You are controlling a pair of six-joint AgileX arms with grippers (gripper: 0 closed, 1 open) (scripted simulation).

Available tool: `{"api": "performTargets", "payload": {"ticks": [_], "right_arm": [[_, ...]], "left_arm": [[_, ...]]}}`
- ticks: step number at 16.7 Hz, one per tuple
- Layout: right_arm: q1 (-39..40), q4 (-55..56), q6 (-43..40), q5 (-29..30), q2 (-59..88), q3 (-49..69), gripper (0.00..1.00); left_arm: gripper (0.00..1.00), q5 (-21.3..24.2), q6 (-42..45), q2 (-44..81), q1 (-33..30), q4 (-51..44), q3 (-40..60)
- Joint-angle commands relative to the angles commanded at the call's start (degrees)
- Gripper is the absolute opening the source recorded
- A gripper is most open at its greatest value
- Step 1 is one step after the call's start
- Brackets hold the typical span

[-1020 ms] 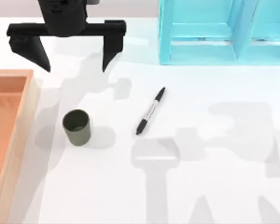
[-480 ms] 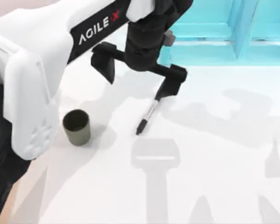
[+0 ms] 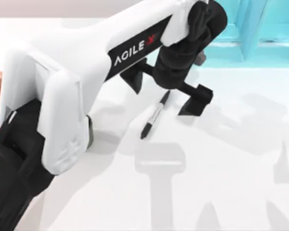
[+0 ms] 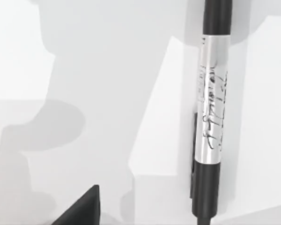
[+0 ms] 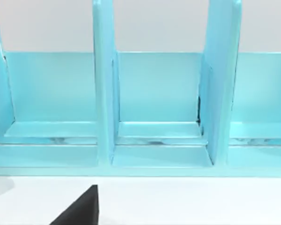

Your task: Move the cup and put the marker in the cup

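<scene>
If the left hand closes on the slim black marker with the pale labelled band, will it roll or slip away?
The slim black marker with the pale labelled band lies flat on the white table; being round, it may roll if nudged sideways. It looks rigid, so probably no bending. Its smooth label could slip. The open left hand straddles it across its length, which should trap it.

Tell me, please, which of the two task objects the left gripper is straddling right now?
The marker: the open left gripper has a finger either side of it. The cup sits apart, mostly hidden under the arm.
</scene>
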Motion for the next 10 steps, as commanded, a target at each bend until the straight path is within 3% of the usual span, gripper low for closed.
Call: {"api": "performTargets", "payload": {"ticks": [10], "right_arm": [[0.00,0.00,0.00,0.00,0.00,0.00,1.00]], "left_arm": [[1.00,-0.05,2.32,2.99,1.90,16.15,-12.31]]}}
